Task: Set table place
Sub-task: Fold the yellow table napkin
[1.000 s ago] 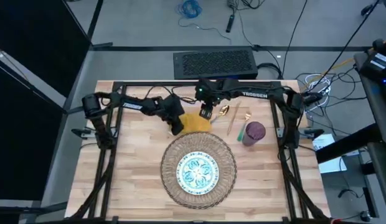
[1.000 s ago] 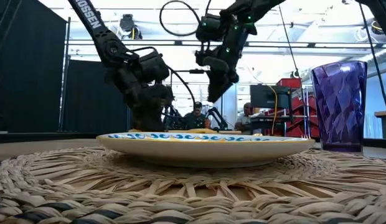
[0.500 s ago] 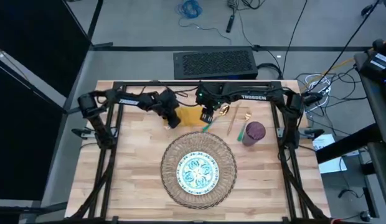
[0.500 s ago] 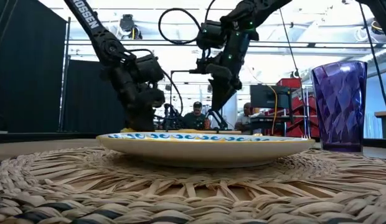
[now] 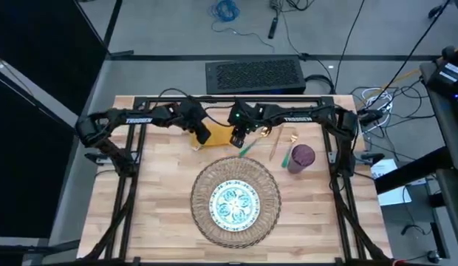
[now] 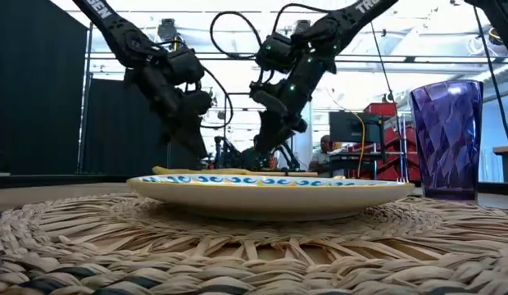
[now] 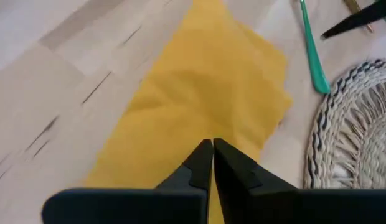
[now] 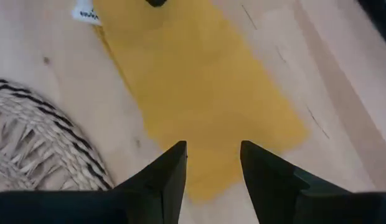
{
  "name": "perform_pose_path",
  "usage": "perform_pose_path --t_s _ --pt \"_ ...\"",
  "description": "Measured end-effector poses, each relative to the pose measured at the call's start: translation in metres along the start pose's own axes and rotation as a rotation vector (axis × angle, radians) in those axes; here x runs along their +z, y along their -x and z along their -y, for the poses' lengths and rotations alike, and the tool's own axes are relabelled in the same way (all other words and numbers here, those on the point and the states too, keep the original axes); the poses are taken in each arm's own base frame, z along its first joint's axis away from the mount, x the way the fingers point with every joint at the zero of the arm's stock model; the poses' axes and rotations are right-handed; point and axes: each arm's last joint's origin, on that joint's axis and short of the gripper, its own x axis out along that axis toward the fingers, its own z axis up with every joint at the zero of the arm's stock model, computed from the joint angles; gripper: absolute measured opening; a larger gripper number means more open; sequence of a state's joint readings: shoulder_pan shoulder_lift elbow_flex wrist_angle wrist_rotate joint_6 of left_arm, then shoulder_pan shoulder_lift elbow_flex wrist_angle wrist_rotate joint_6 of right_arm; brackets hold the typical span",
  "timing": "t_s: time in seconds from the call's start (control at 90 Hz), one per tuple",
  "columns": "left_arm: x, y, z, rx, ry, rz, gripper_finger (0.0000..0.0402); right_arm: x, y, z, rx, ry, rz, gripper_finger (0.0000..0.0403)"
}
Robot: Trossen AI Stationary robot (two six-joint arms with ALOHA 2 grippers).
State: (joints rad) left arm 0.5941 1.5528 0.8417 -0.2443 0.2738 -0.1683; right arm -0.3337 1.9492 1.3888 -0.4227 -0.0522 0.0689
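The yellow napkin (image 5: 220, 136) lies flat on the bench (image 5: 155, 199), just behind the straw mat (image 5: 267, 201). The left gripper (image 7: 212, 149), fingers pressed together and empty, and the right gripper (image 8: 213, 155), fingers apart, both hover over it.

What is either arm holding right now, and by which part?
The left gripper is shut above the yellow napkin, holding nothing. The right gripper, open above the napkin, holds nothing.
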Motion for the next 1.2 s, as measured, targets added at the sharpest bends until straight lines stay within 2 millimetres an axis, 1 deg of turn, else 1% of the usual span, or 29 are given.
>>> perform_pose_path --t_s 0.167,0.344,0.467,0.733,0.844,0.911,1.022,1.056,1.2 --pt "0.001 0.002 -0.006 0.078 -0.015 0.01 0.0 -0.008 -0.023 -0.012 0.018 0.047 -0.036 0.0137" --pt "0.003 0.009 -0.009 0.092 -0.029 0.027 0.0 -0.007 -0.026 -0.024 0.036 0.08 -0.004 0.0137" --pt "0.005 0.012 -0.011 0.096 -0.026 0.044 0.0 -0.006 -0.032 -0.024 0.037 0.081 0.015 0.0137" --pt "0.004 0.013 -0.011 0.095 -0.05 0.033 0.0 -0.017 -0.054 -0.022 -0.003 0.072 -0.039 0.0131" --pt "0.004 0.013 -0.011 0.094 -0.05 0.032 0.0 -0.018 -0.057 -0.021 -0.024 0.056 -0.039 0.0107" --pt "0.004 0.013 -0.011 0.094 -0.057 0.032 0.0 -0.018 -0.057 -0.02 -0.031 0.052 -0.04 0.0077" --pt "0.003 0.013 -0.011 0.094 -0.067 0.03 0.0 -0.018 -0.057 -0.02 -0.032 0.053 -0.037 0.0017" --pt "0.004 0.013 -0.01 0.093 -0.068 0.032 0.0 -0.018 -0.057 -0.02 -0.032 0.054 -0.037 0.001" --pt "0.004 0.013 -0.011 0.093 -0.069 0.031 0.0 -0.016 -0.056 -0.021 -0.026 0.052 -0.049 0.0005"
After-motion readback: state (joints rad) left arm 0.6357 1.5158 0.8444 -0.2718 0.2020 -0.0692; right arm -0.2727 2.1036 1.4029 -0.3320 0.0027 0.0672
